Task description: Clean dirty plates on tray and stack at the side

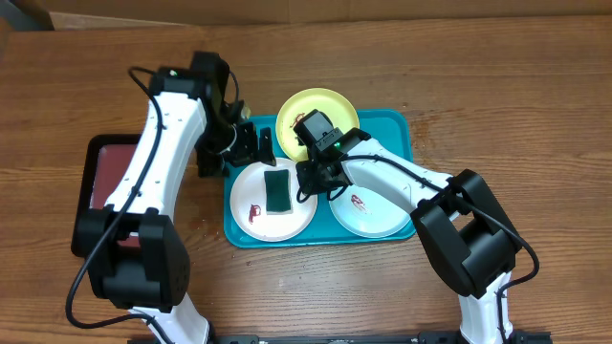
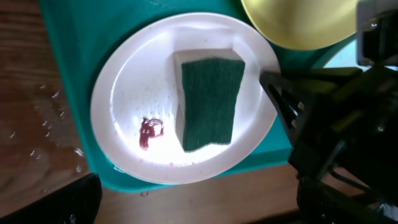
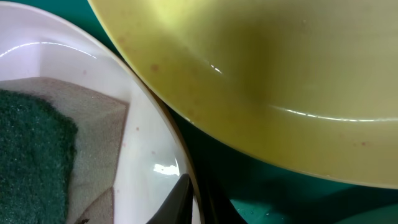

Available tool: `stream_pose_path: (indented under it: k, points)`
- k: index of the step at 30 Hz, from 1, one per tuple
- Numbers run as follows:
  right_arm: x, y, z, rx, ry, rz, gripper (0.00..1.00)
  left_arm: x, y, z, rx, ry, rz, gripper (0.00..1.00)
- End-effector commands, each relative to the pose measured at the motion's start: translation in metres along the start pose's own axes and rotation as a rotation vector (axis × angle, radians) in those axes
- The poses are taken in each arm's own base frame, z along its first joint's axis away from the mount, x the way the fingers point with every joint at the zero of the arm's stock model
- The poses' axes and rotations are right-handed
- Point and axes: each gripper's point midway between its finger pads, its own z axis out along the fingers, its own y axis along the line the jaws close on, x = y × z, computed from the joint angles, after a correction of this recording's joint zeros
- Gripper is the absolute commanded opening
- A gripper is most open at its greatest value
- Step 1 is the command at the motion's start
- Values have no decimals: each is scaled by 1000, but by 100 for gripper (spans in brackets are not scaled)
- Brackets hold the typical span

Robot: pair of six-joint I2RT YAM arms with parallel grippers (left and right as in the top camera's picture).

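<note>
Overhead, desk [image 1: 497,76] first: logged the tray [image 1: 400,119] at centre, carrying all three plates: yellow-green plate [image 1: 330,103] at 12 o'clock, white plate [image 1: 247,191] at 8, mint plate [image 1: 373,215] at 4. Found the sponge [image 1: 278,191] flat on the white plate, long axis 12-to-6. Placed the right end effector [image 1: 310,180] at that plate's 3 o'clock rim, sponge close at its 9; left end effector [image 1: 256,145] farther off, sponge at its 5. Judged right the nearer for a pinch across the short axis. Read left as released, jaws spread; right as shut. Via left wrist: caught the red smear [image 2: 149,132] at the sponge's 8 o'clock; via right wrist: no smear, mostly yellow-green plate, plus white plate's rim, sponge corner, fingertips.
</note>
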Motion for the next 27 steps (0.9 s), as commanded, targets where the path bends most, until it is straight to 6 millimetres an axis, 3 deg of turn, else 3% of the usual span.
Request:
stream_pose_path:
  k: [1,7,11,15,20,27]
  points:
    - [10,-4,5,20,24,3,9,7,-2,23,43,42,25,99]
    - [9,-4,5,19,23,4,9,8,8,54,42,32,-7,87]
    - [9,-4,5,19,23,3,9,9,2,68,43,20,26,81]
    - [9,-4,5,19,22,3,9,8,-11,74,23,-1,80,78]
    - [10,-4,5,20,24,4,9,1,2,79,-197,-82,-19,77]
    - [12,-5,4,24,34,6,9,-3,0,82,-165,-85,-50,76]
